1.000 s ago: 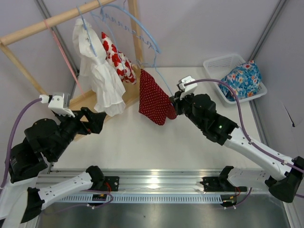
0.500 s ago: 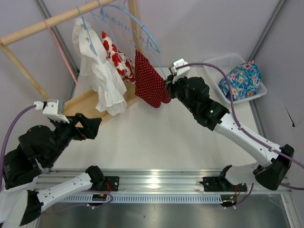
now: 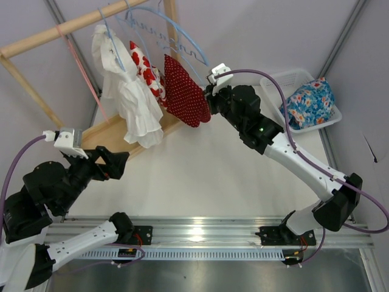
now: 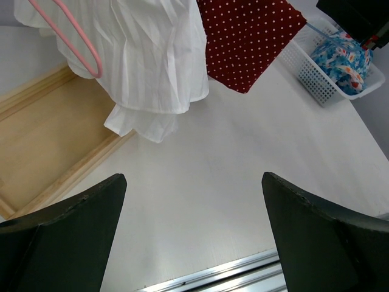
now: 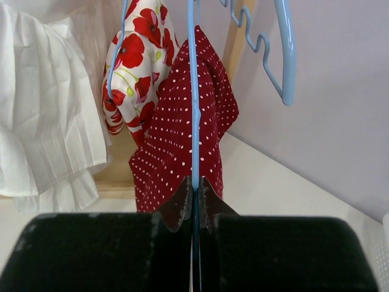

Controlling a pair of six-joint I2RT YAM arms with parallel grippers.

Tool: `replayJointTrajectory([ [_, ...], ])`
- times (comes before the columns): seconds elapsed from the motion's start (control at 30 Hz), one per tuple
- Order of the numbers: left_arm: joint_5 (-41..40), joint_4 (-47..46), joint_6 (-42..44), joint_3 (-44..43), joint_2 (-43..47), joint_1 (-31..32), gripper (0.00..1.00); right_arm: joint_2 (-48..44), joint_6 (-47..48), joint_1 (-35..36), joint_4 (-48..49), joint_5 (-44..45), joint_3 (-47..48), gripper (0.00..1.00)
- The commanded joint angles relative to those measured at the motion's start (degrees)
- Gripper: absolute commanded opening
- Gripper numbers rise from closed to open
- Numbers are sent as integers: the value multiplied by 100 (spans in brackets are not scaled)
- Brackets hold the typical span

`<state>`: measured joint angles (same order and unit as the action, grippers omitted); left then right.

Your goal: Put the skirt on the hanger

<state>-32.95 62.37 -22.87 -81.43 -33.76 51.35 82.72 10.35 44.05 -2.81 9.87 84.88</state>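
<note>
1. Where the right arm reaches toward the wooden rack (image 3: 61, 27), its tool (image 5: 194, 198) is clenched on the thin blue wire of the hanger (image 5: 194, 91), both fingertips pressed against it.
2. The skirt (image 3: 182, 91) hangs in the air off the hanger, clear of the worktop (image 3: 200, 176). It sits just right of the white cloth with red blotches (image 3: 146, 70) and touches it (wrist view shows the two overlapping).
3. How the skirt sits on the hanger's frame I cannot tell.
4. A wavy blue hanger (image 5: 282, 55) hangs just beside the skirt, on its right.
5. The white garment (image 3: 130, 100) hangs further left, with a pink hanger (image 4: 73, 42) in front of it.
6. The left tool (image 3: 123, 163) is released, jaws spread wide and empty, high over the worktop and well apart from the skirt.
7. The basket (image 3: 276, 82) at far right holds the blue floral garment (image 3: 310, 100).
</note>
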Motion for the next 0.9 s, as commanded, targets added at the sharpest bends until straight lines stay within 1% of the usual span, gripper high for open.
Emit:
replayJointTrajectory([
  [0.0, -133, 30, 73, -22, 89, -38, 99, 103, 231, -63, 720, -292, 582, 0],
  [0.27, -124, 82, 29, -14, 159, -29, 100, 570, 389, -221, 826, -538, 1091, 0],
  [0.4, -107, 100, 11, -22, 150, -29, 99, 886, 389, -388, 782, -696, 1469, 0],
  [0.57, -80, 109, -15, -22, 150, -29, 100, 1404, 415, -573, 607, -732, 2163, 0],
  [0.67, -106, 118, -24, -14, 141, -29, 99, 1589, 346, -714, 667, -934, 2401, 0],
  [0.73, -115, 109, -33, -40, 124, -29, 100, 1712, 240, -888, 676, -1581, 2576, 0],
  [0.83, -115, 109, -68, -66, 98, -29, 100, 1835, 151, -986, 729, -1961, 2744, 0],
  [0.87, -107, 109, -68, -57, 89, -29, 100, 1975, 186, -1021, 694, -2023, 2936, 0],
])
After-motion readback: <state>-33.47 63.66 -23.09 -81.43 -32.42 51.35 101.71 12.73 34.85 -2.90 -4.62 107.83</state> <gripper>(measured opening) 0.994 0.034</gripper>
